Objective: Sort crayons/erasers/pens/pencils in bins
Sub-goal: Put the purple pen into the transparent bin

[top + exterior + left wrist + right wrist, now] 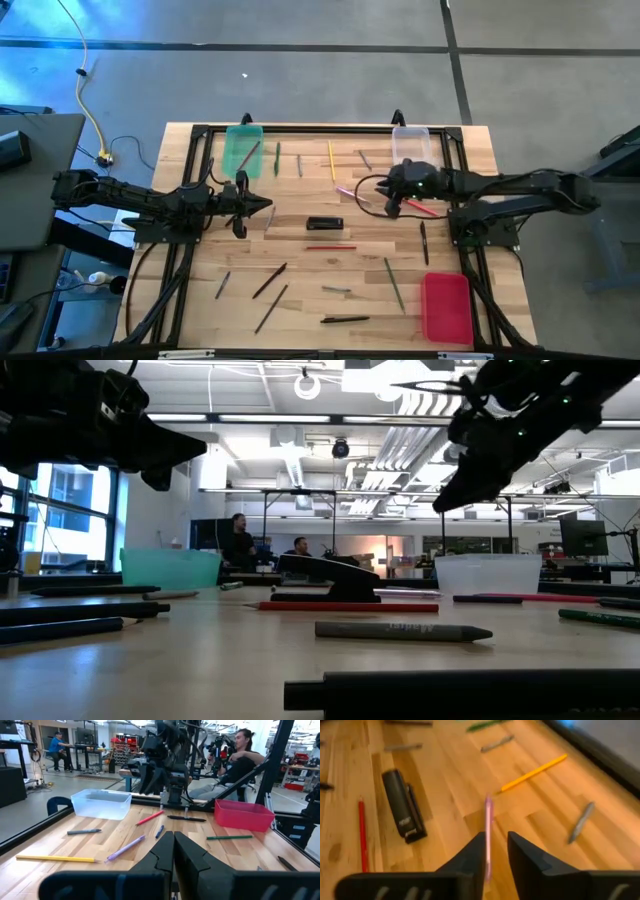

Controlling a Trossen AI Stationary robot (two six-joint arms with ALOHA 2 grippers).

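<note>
My right gripper (495, 852) has its fingers parted well over a pinkish pen (488, 832), above the table (300, 300) near the clear bin (411, 146). My left gripper (262, 205), clenched empty, waits beside the green bin (241, 150).

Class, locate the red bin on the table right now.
In the high view, the red bin sits at the table's near right corner, below the right arm's base, with a green pencil lying just to its left.

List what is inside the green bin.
In the high view the green bin holds one dark stick, probably a pen, lying diagonally. The left gripper, beside it, covers none of its floor.
</note>
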